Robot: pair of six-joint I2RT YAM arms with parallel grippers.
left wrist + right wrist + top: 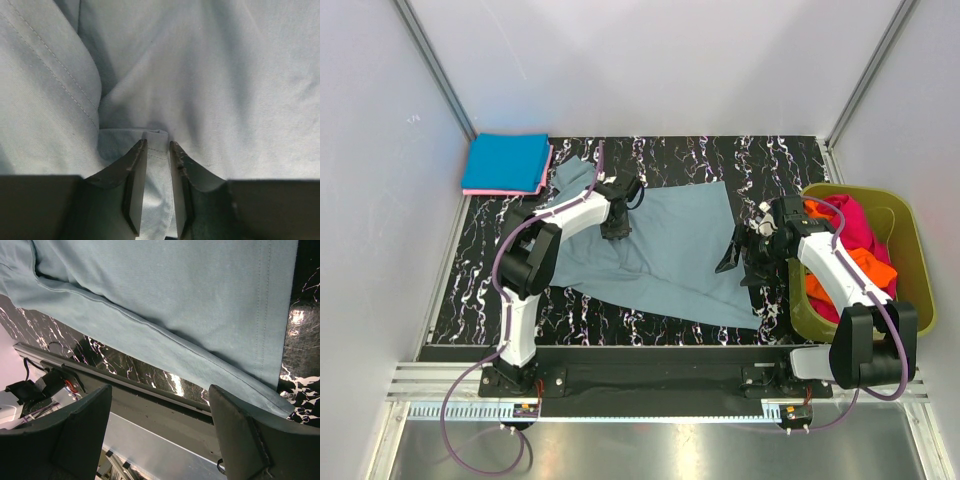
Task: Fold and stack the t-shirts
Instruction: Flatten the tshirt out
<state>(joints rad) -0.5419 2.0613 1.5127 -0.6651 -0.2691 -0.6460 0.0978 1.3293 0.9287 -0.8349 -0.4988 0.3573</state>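
Across the black speckled desk point(770, 160), a big grey-blue t-shirt point(670, 255), spread out but wrinkly, not folded yet. On the right, a green tub point(865, 188) with a magenta t-shirt point(865, 222) and an orange t-shirt point(875, 265) bunched inside, waiting for a turn. In the far left corner, a bright blue t-shirt point(505, 162) folded neatly on top of a pink t-shirt point(510, 191), the start of the stack. Around the middle of the left half of the grey-blue cloth, the left claw point(157, 145), nearly closed, closing on a small fold, likely to lift or pull that part. By the right edge of the cloth, the right claw point(160, 395), wide apart, holding nothing, just beside the hem, probably ready to grab it and help with the fold.
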